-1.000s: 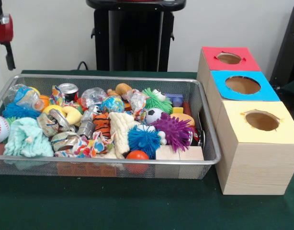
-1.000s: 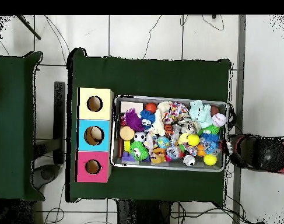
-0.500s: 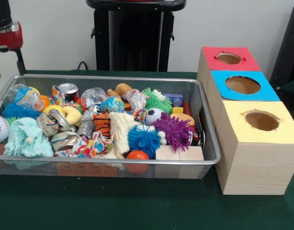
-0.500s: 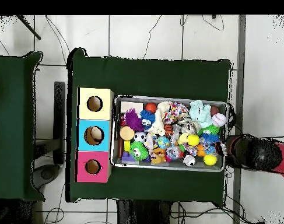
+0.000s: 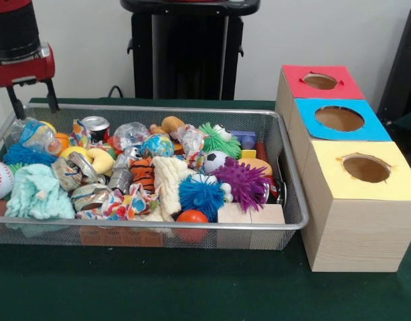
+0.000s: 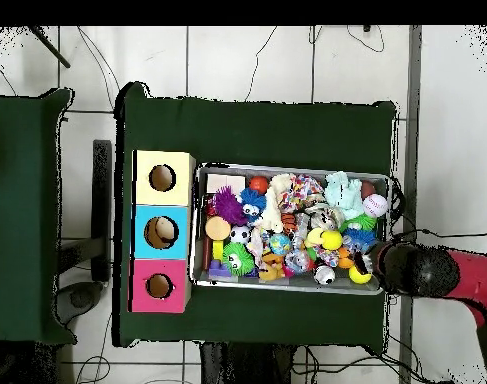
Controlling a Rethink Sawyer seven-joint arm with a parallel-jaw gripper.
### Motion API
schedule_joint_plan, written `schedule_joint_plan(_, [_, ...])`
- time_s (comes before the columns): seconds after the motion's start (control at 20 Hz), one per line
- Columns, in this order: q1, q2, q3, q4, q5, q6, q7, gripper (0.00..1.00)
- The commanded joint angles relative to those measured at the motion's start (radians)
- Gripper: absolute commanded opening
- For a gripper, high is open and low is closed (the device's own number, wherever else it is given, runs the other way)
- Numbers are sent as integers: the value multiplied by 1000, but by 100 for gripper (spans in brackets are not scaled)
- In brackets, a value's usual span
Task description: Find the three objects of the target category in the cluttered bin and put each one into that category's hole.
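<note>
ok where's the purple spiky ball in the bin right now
In the front view the purple spiky ball sits toward the right end of the wire bin, just right of the blue spiky ball and below the soccer ball.

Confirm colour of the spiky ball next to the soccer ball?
Purple spiky ball, beside the soccer ball; clearest in the front view.

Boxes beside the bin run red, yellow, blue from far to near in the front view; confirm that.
Not quite. The front view shows the red box farthest, then the blue box, with the yellow box nearest, all beside the bin.
</note>
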State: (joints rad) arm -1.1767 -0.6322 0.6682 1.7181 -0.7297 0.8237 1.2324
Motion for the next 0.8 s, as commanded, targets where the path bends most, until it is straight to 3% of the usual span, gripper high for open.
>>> schedule_joint_plan(0.05, [-16,52,15,83,-100,-112,-164,100])
schedule_joint_plan(0.45, [-30,41,57,100,-116,-186,-164,100])
schedule_joint_plan(0.8, [-17,40,51,101,-123,-219,-147,100])
